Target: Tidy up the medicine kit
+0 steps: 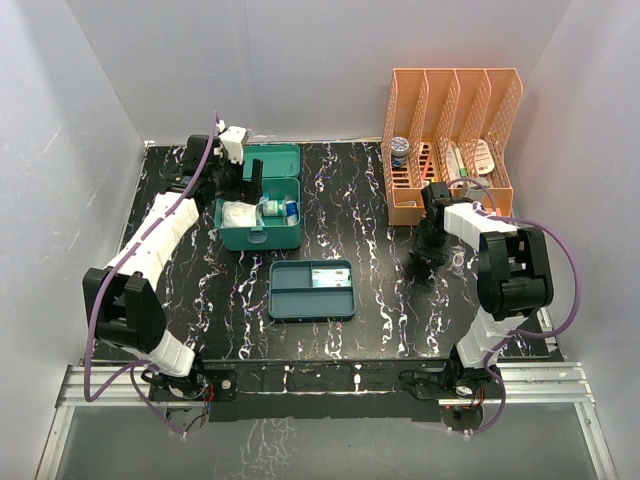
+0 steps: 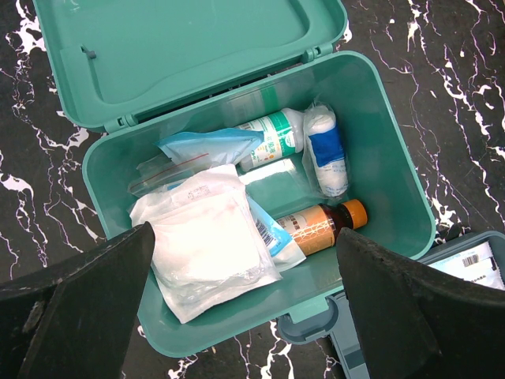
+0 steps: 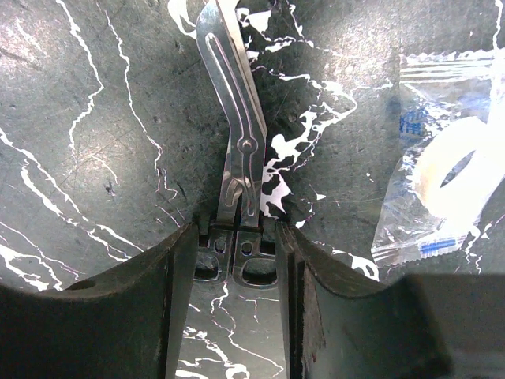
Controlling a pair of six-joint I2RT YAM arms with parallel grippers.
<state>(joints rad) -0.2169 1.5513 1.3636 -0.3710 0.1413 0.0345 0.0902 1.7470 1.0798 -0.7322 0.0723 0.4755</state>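
The left arm [image 1: 160, 235] and the right arm [image 1: 475, 222] have white shells and black joint blocks. A purple cable [image 1: 86, 350] runs along each. The left tool [image 2: 245, 237] has black fingers [image 2: 79, 316].

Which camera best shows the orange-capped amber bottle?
Left wrist view: the orange-capped amber bottle lies large inside the open teal plastic box. Top view: too small to make out. Right wrist view: absent.

Looks like smooth, faintly glossy teal plastic on the medicine kit [image 2: 398, 174], with crinkly clear film on the packets [image 2: 209, 253] inside. Gleams as polished metal on the scissors [image 3: 237, 118]; shows a dull sheen on the white-veined black table [image 3: 95, 118].
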